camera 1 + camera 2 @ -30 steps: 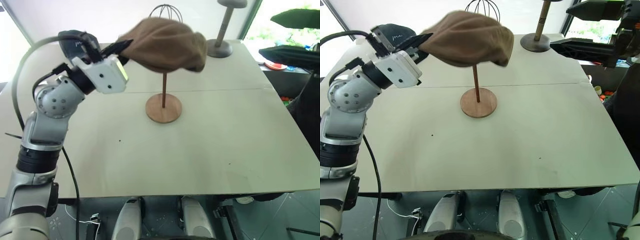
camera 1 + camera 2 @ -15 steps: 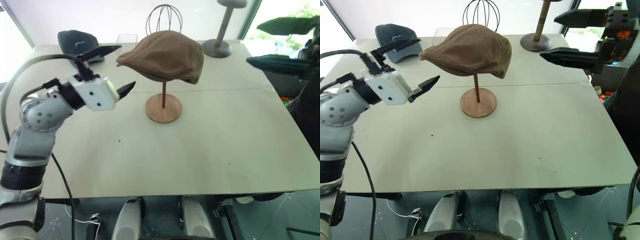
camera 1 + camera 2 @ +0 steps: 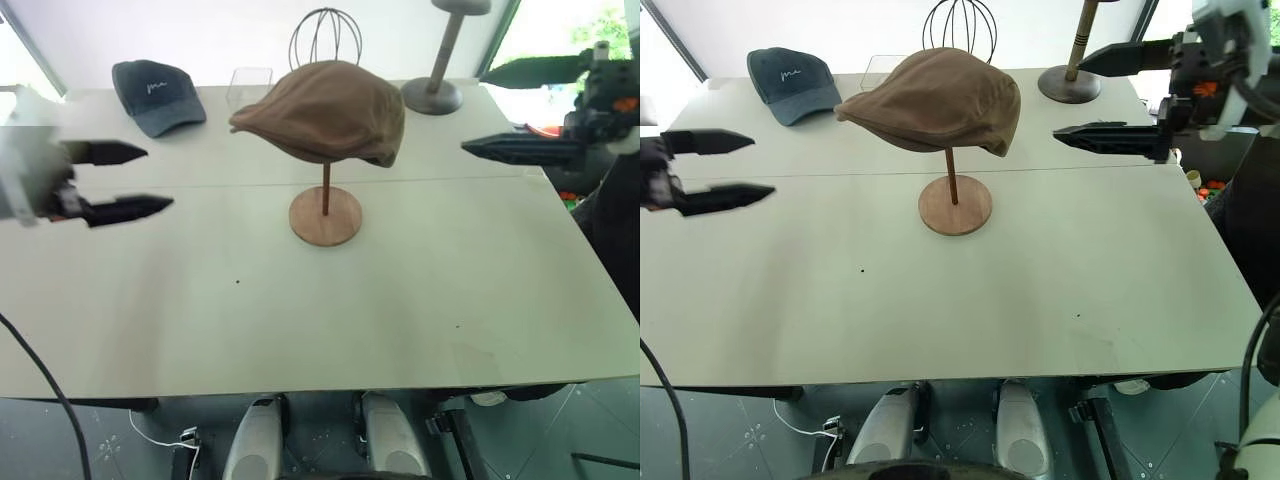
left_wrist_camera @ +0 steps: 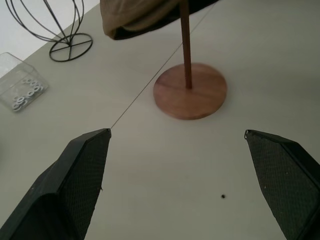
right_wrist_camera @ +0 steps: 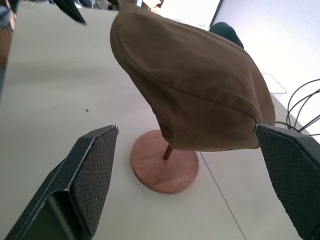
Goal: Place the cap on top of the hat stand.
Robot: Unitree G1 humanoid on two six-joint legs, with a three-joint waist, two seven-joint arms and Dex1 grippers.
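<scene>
The brown cap rests on top of the hat stand, a thin reddish rod on a round wooden base at the table's middle; the cap hides the stand's top disc. My left gripper hovers open at the far left, well clear of the cap, with nothing between its fingers. My right gripper is open too, held in the air to the right of the cap and pointing toward it. The right wrist view has the cap close ahead, above the stand's base.
A dark navy baseball cap lies at the back left. A wire-dome stand, a small clear box and a grey thick-posted stand line the back edge. A seam crosses the pale table.
My left gripper let go of the cap, opened wide and drew away to the left. The cap settled tilted on the stand. The right gripper came in a little from the right.
</scene>
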